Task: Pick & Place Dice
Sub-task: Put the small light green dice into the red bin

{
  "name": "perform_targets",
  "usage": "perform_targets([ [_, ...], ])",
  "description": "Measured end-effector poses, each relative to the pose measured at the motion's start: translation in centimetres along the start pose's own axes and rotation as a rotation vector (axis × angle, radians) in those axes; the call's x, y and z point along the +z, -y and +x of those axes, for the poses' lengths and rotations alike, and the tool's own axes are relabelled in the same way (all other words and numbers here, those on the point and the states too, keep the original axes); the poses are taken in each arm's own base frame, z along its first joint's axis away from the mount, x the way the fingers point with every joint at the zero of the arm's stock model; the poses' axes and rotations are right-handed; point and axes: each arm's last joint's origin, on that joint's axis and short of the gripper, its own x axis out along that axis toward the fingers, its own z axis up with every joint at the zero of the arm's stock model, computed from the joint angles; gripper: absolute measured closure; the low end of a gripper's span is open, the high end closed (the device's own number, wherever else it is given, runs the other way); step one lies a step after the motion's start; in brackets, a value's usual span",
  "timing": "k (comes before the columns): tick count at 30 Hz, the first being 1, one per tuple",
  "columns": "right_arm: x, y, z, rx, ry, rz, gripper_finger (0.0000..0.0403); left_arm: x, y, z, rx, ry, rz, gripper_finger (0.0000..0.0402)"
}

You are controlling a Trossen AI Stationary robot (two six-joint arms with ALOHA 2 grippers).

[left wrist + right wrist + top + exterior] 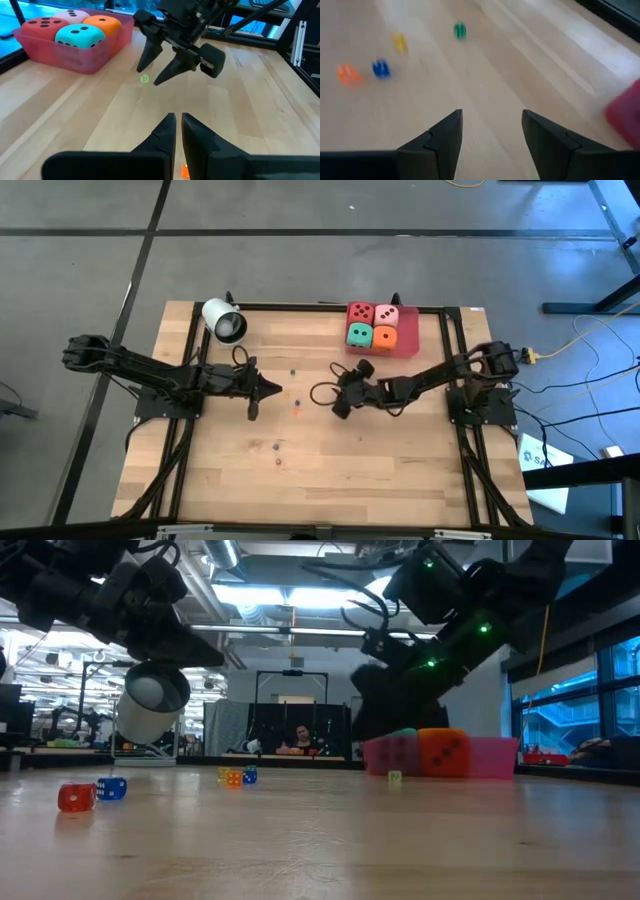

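Apparently done | red, green, orange and pink dice (372, 325) sat together in red tray (407, 346) | left gripper (254, 390) pinched closed, empty | right gripper (352, 388) parted, empty

Both arms are dark, near-black, built of slim jointed links on black bases at the table's side edges. Thin black cables loop out beside each wrist. The left gripper (277, 391) ends in two tapered, pointed black fingers (165, 131). The right gripper (337, 389) has the same tapered, pointed black fingers (445, 131). Small green lights glow on the right arm's housing in the low view
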Motion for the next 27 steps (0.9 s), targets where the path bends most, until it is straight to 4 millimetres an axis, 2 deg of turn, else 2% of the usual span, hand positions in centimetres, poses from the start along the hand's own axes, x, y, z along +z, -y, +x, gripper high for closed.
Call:
perform_targets([
  [8, -2.9, 0.3, -1.4, -0.012, -0.086, -0.138, 0.0197, -0.1, 0.0, 0.0, 0.000, -0.006, 0.001, 0.0373],
  [14, -5.2, 2.4, -3.1, -0.015, -0.045, -0.064, 0.0197, -0.1, 0.0, 0.0, -0.001, -0.010, -0.002, 0.0373],
  [17, -6.4, 3.5, -4.0, 0.043, -0.003, -0.015, 0.0197, -0.1, 0.0, 0.0, 0.000, -0.014, -0.005, 0.0373],
  [20, -6.7, 3.9, -4.7, 0.138, 0.096, -0.009, 0.0197, -0.1, 0.0, 0.0, 0.000, -0.012, -0.005, 0.0375],
  [23, -7.3, 4.8, -4.5, 0.170, 0.123, -0.028, 0.0197, -0.1, 0.0, 0.0, 0.002, -0.005, -0.002, 0.0376],
  [27, -8.0, 6.1, -3.9, 0.157, 0.077, -0.018, 0.0197, 0.0, 0.0, 0.0, 0.002, -0.003, -0.006, 0.0374],
])
